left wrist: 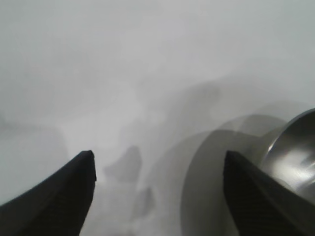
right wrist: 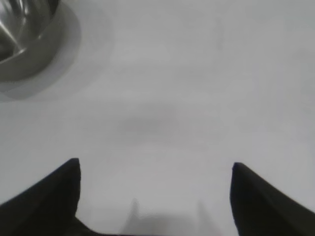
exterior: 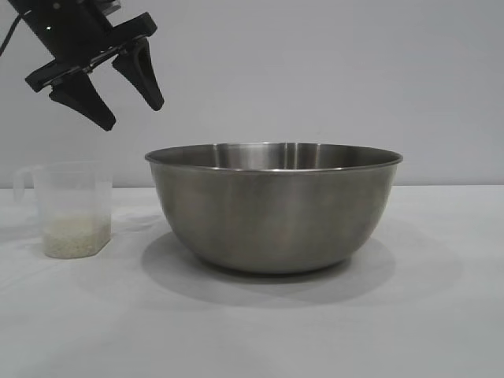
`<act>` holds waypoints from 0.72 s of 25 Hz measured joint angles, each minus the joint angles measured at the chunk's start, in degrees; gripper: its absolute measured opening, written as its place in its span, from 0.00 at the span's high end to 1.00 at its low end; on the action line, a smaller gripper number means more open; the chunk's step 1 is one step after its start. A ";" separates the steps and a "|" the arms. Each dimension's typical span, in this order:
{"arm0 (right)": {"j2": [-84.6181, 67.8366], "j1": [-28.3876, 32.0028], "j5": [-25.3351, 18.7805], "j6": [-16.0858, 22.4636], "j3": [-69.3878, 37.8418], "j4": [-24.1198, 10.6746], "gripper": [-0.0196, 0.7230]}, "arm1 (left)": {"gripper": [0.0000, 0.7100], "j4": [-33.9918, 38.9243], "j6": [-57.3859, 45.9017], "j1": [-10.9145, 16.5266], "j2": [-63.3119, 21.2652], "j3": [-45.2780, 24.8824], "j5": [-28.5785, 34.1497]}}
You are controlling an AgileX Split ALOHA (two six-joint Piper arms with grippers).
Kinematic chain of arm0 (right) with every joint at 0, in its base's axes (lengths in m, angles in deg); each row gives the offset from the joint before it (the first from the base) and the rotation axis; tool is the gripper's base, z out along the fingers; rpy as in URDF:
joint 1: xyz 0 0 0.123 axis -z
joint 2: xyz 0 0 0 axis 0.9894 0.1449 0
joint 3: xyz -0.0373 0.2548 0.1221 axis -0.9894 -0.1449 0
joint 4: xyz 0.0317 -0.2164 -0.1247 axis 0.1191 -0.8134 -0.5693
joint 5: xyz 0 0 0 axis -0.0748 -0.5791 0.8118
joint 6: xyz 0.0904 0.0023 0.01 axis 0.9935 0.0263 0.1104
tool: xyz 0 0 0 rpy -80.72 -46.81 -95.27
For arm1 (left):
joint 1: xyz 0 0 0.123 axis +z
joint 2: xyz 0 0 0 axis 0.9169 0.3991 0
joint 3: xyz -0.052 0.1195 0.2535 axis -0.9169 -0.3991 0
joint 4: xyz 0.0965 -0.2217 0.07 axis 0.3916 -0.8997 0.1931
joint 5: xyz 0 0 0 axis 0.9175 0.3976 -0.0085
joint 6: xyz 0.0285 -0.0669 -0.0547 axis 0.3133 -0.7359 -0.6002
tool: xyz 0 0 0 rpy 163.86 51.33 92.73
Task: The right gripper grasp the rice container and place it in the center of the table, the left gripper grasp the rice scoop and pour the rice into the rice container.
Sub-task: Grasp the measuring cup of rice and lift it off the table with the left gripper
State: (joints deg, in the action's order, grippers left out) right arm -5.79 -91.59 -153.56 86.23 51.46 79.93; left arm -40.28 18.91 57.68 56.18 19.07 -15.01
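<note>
The rice container [exterior: 274, 209] sits in the middle of the exterior frame, flat on the table [exterior: 441, 315], rim level, nothing touching it. Just beside it at lower left stands the rice scoop [exterior: 71, 209], upright, handle toward the frame's left edge, with a shallow layer of rice [exterior: 75, 235] in its bottom; a narrow strip of bare tabletop separates cup and bowl.

The left gripper [exterior: 132, 114] hangs in the upper left corner, above the scoop and clear of it, fingers spread wide and pointing down to the right, holding nothing. Its own wrist camera shows the two dark fingers [left wrist: 59, 196] apart over blurred white surface, with a curve of the bowl's steel [left wrist: 295, 152] at the right edge; the scoop I can't make out there.

The right gripper [right wrist: 155, 164] appears only in its wrist view: released, fingers far apart, empty, over bare table, the bowl [right wrist: 24, 44] well off in the upper left corner. The table's right half lies open.
</note>
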 joint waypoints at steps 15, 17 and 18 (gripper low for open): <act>-12.78 0.00 0.19 -1.63 -1.32 0.00 0.25 | 0.32 0.42 0.00 0.00 0.00 0.00 0.15; -12.78 0.00 0.19 -2.10 -1.32 0.47 0.25 | 0.32 1.00 0.00 0.00 0.00 0.00 0.79; -12.78 0.00 0.19 -2.27 -1.32 0.57 0.25 | 0.32 1.03 0.00 0.00 0.00 0.00 1.22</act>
State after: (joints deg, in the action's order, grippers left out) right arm -18.57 -91.59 -153.37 83.96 50.14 80.50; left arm -39.24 18.91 57.68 56.18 19.07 -13.79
